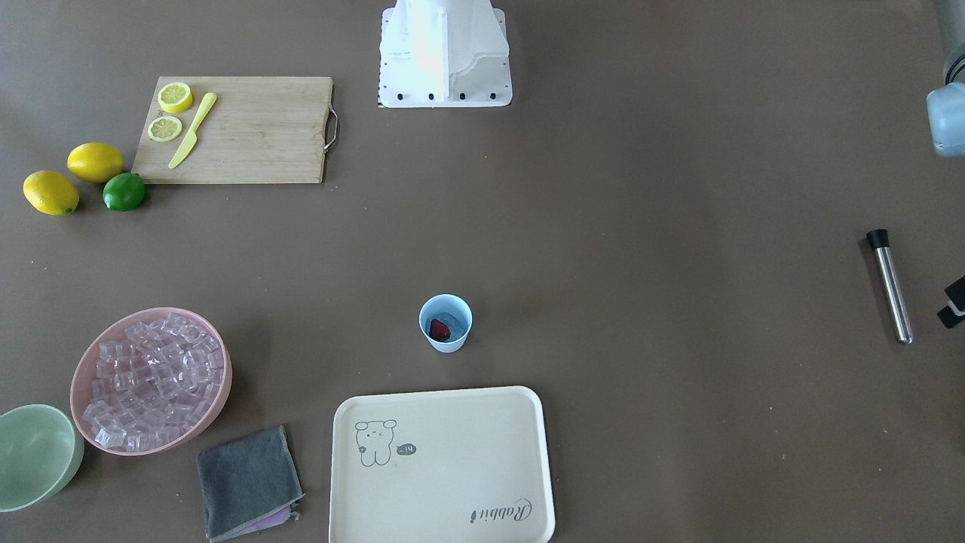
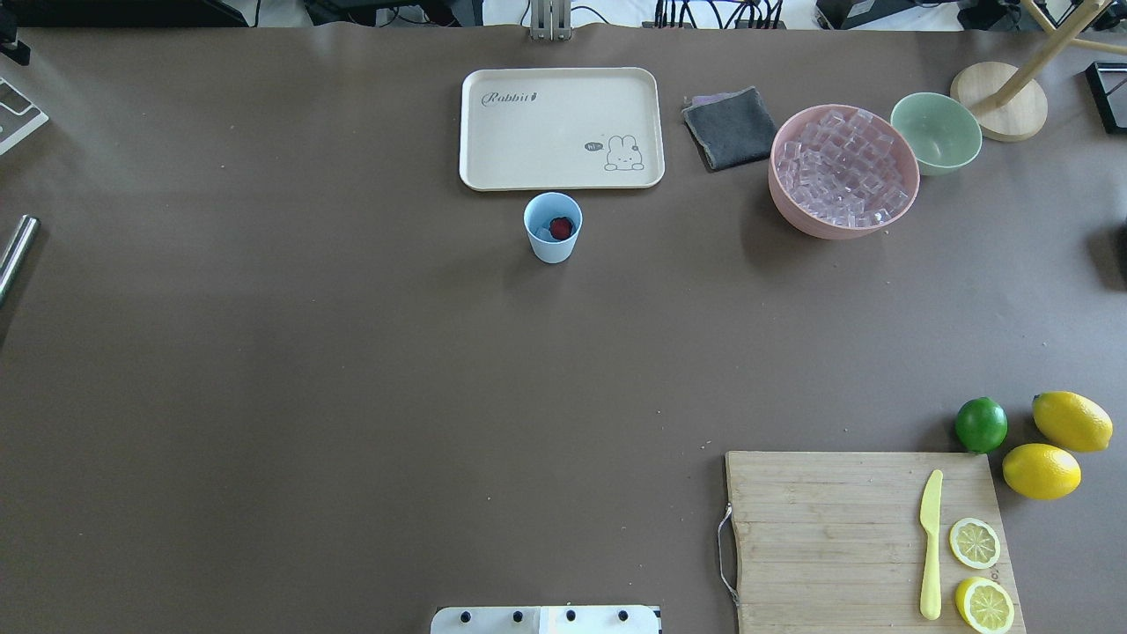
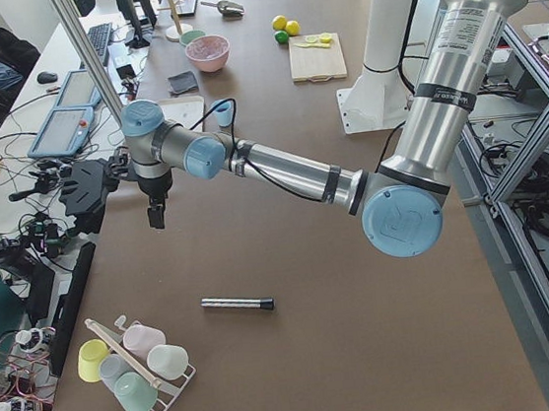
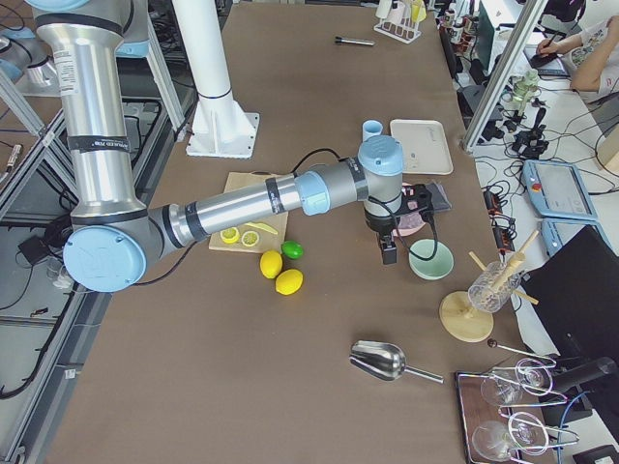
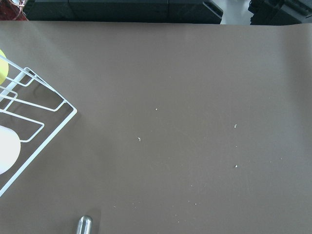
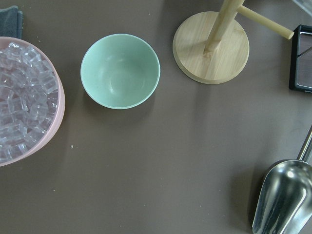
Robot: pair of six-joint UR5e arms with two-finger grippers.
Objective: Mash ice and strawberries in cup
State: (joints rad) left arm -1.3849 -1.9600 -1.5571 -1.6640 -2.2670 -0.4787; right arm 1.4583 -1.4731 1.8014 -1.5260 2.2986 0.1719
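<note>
The light-blue cup (image 1: pixel 445 323) stands upright mid-table by the cream tray; it also shows in the overhead view (image 2: pixel 553 227). Inside it lie a red strawberry (image 1: pixel 439 329) and pale ice (image 1: pixel 452 317). More ice cubes (image 1: pixel 154 381) fill the pink bowl (image 2: pixel 911 189). A steel muddler with a black end (image 1: pixel 889 286) lies on the table far on my left. My left gripper (image 3: pixel 157 216) hangs above the table near the muddler, far from the cup; it is open. My right gripper (image 4: pixel 389 253) hovers by the mint-green bowl (image 6: pixel 120 70); I cannot tell whether it is open or shut.
The cream tray (image 1: pixel 441 528) lies just beyond the cup. A grey cloth (image 1: pixel 247 481) lies beside it. A cutting board (image 1: pixel 249 132) holds lemon slices and a yellow knife, with two lemons and a lime (image 1: pixel 124 191) beside it. A cup rack (image 3: pixel 134 365), a metal scoop (image 6: pixel 285 200) and a wooden stand (image 6: pixel 210 46) sit at the table's ends.
</note>
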